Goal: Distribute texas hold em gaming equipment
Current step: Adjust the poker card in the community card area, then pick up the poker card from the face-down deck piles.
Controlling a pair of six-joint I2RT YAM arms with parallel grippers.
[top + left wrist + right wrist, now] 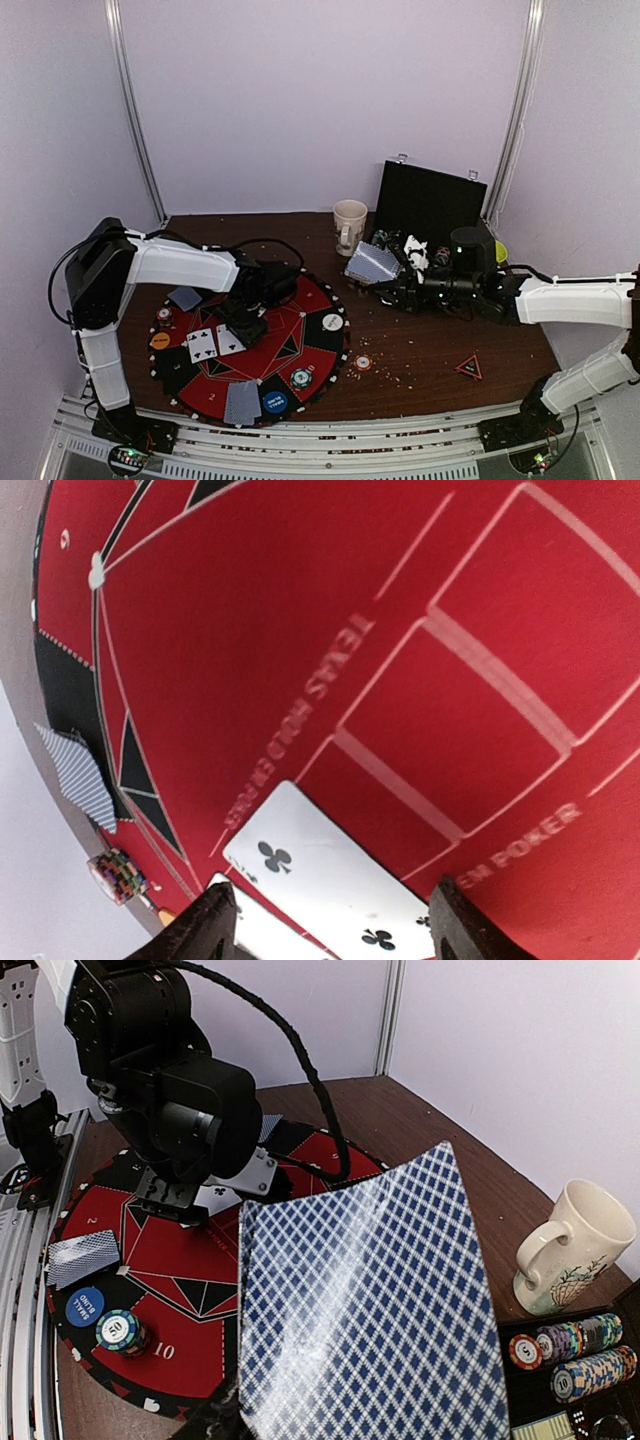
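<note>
Evidently mid-deal: left gripper [243,330] spread and empty above the mat [310,305], right gripper [393,274] clamped on blue-backed cards [370,262].
From above, on or beside the mat, I count two face-up cards [215,343], two face-down lots [242,402], three button discs [332,322] and three lots of chips [301,378]. Left wrist: a club card [320,870] lies flat on the felt between parted fingers [205,930], not gripped. Right wrist: the blue-backed cards fill the view, near a mug [560,1250]; the next move is probably another card brought over and laid beside the pair.
</note>
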